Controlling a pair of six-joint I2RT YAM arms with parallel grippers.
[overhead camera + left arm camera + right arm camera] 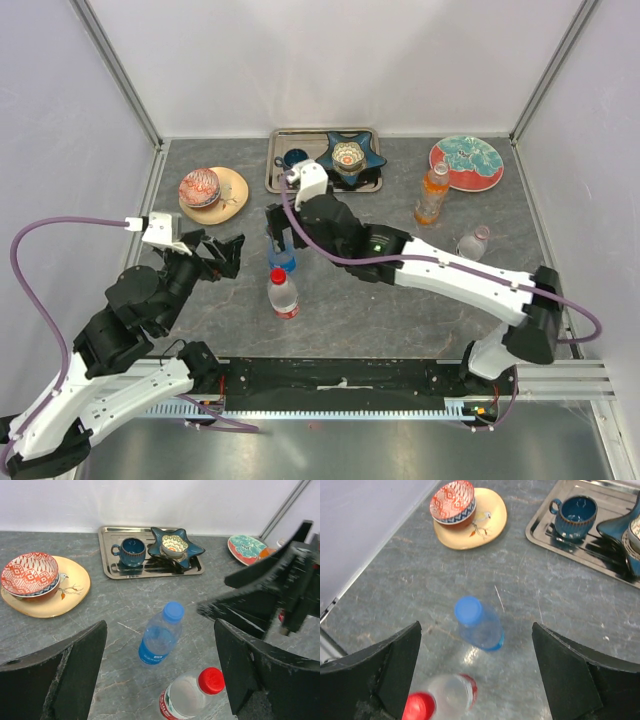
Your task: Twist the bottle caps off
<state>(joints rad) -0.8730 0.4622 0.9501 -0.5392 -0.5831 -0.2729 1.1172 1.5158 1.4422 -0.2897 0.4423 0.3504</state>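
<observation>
Right gripper (475, 627) spread wide above upright blue-tinted bottle (487, 632), blue cap (468, 611) on, left gripper (160, 630) likewise released, red-capped bottle (184, 698) just beside

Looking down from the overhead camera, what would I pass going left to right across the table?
yellow plate with red bowl → metal tray → orange drink bottle → small clear bottle

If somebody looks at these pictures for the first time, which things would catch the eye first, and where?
The right gripper, fingers apart, hangs above the blue-capped bottle in the middle, with a red-capped bottle just nearer the robot. The left gripper, also open, is to their left. At the back, a star-shaped blue dish sits on a metal tray.
</observation>
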